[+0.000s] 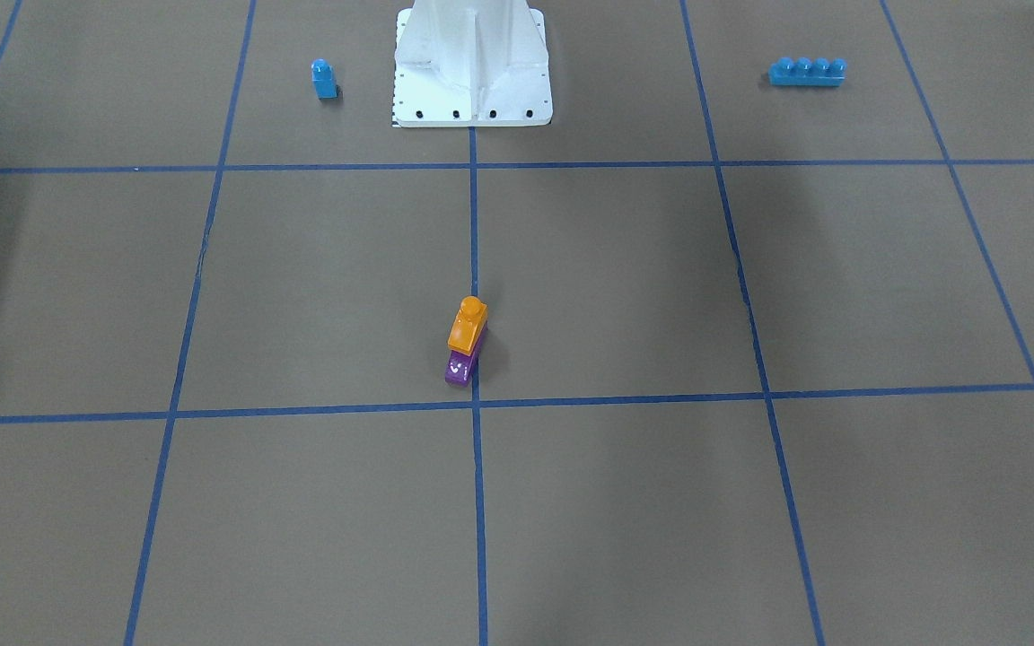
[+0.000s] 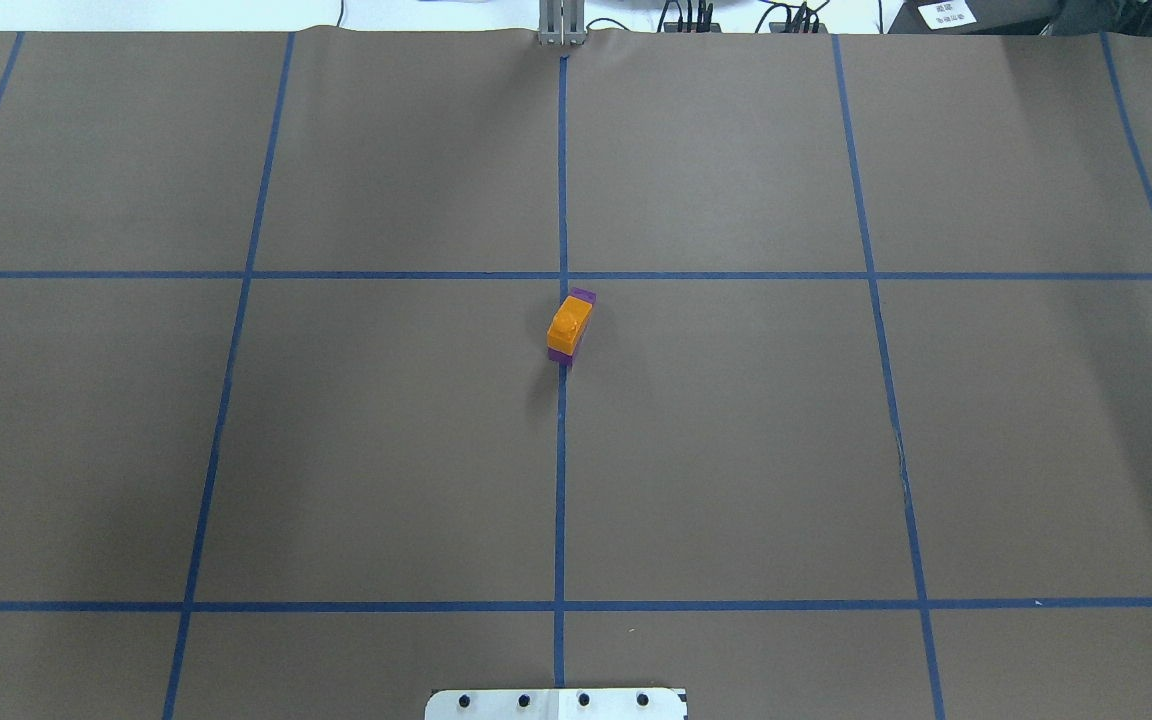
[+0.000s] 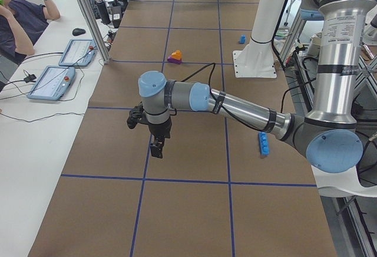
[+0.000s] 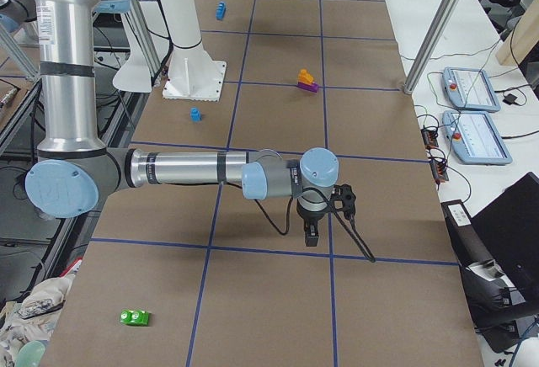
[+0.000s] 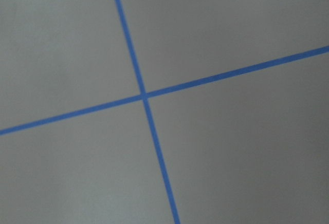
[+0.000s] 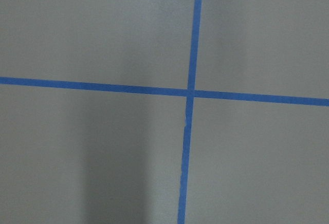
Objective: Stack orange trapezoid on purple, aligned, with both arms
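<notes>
The orange trapezoid (image 1: pixel 468 325) sits on top of the purple brick (image 1: pixel 459 369) near the table's middle, on a blue tape line. The orange one is shifted along the purple one, whose end sticks out. The stack also shows in the overhead view (image 2: pixel 569 325). My left gripper (image 3: pixel 155 150) hangs over the table far from the stack, seen only in the exterior left view. My right gripper (image 4: pixel 311 234) hangs likewise at the other end, seen in the exterior right view and just at the top edge of the exterior left view. I cannot tell whether either is open or shut. Both wrist views show only brown paper and tape crossings.
A small blue one-stud brick (image 1: pixel 324 79) and a long blue four-stud brick (image 1: pixel 807 72) lie on either side of the white base pedestal (image 1: pixel 472 63). A green brick (image 4: pixel 133 317) lies at the table's right end. An operator (image 3: pixel 23 21) sits beside the table.
</notes>
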